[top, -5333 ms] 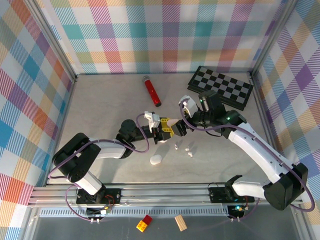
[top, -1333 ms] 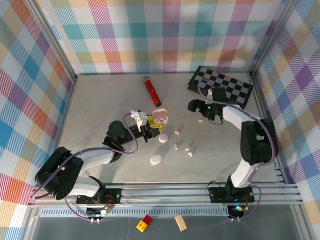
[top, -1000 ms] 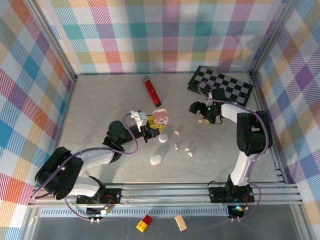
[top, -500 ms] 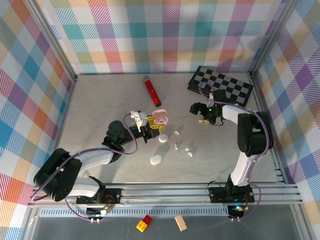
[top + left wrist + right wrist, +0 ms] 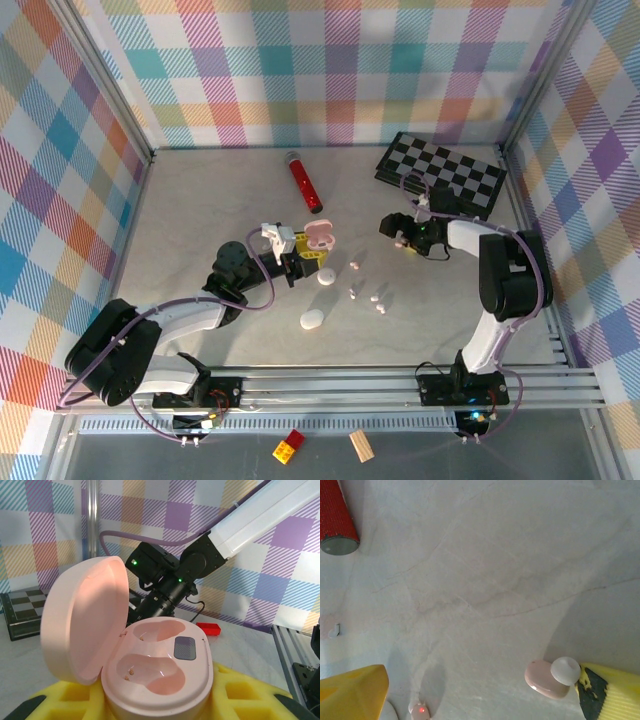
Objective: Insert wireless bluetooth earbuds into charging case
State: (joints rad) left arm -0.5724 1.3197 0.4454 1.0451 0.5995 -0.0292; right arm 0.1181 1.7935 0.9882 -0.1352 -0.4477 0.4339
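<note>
Left gripper (image 5: 300, 262) raised, holding case (image 5: 157, 667), right gripper (image 5: 400, 238) low, straddling earbud (image 5: 545, 678).

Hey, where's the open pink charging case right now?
In the top view the open pink case is near the middle of the table, clamped in the left gripper, just on the near side of the red tube.
</note>
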